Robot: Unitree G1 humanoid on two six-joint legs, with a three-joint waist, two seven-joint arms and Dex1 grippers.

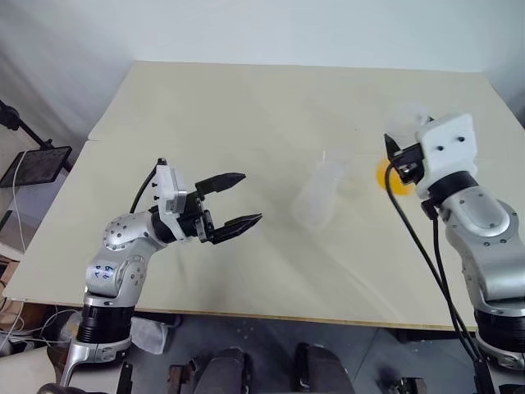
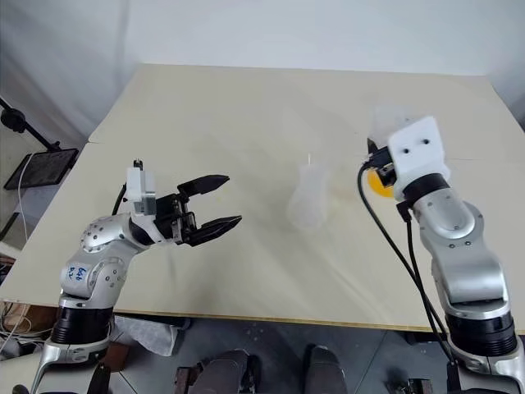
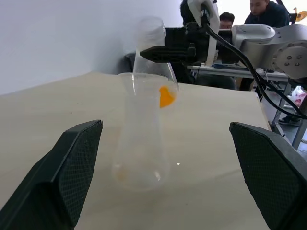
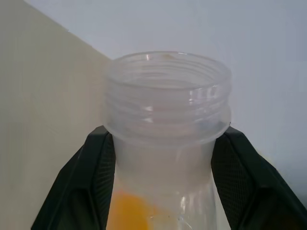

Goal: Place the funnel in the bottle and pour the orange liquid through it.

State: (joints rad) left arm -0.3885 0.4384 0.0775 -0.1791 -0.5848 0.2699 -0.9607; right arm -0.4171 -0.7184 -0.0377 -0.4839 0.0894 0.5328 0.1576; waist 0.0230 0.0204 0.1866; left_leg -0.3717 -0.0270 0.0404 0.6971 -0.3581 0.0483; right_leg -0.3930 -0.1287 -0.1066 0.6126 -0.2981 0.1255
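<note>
Clear, colourless plastic marks every vessel here, and the flask-shaped bottle (image 1: 316, 201), wide at the base and slimmer at the neck, stands upright near the middle of the pale beige table (image 1: 246, 107). No pool of liquid shows in it, just a faint yellowish tinge near the base in the left wrist view. In that view its top flares into a wide transparent rim that looks like the small clear funnel (image 3: 144, 79) seated in the neck, though the outline merges with what is behind it. To the right of the bottle and raised off the table, a clear plastic jar (image 4: 165, 91) with a threaded wide mouth holds a shallow amount of bright orange liquid (image 4: 127, 211) low in its body. The right gripper (image 4: 163, 143) is clamped on this jar, its black fingers (image 4: 91, 182) pressing either side just below the threaded collar, mouth upward. To the left of the bottle, well apart from it, the left gripper (image 1: 250, 197) points toward it with its fingers spread wide and nothing between them. The head views blur the jar, while the left wrist view gives its upright outline behind the bottle, with a person (image 3: 263, 12) beyond.
</note>
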